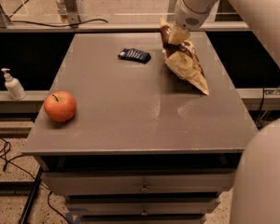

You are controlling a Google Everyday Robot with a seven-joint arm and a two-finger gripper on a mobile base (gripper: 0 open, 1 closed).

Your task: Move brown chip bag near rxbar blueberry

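Far back on the table (pixel 121 125), the gripper (pixel 176 33) clasps the brown chip bag (pixel 186 65). The rxbar blueberry (pixel 134 55) lies near it.

You see the brown chip bag (pixel 186 64) at the far right of the tabletop (pixel 130 115), crinkled and tilted. Its upper end is raised and clamped in the gripper (pixel 176 33), and its pale tan lower corner points toward you and to the right, low over the surface. The rxbar blueberry (pixel 134 55) lies flat to the left of the bag, a small dark navy bar with pale print lines. It is near the bag but not touching it.
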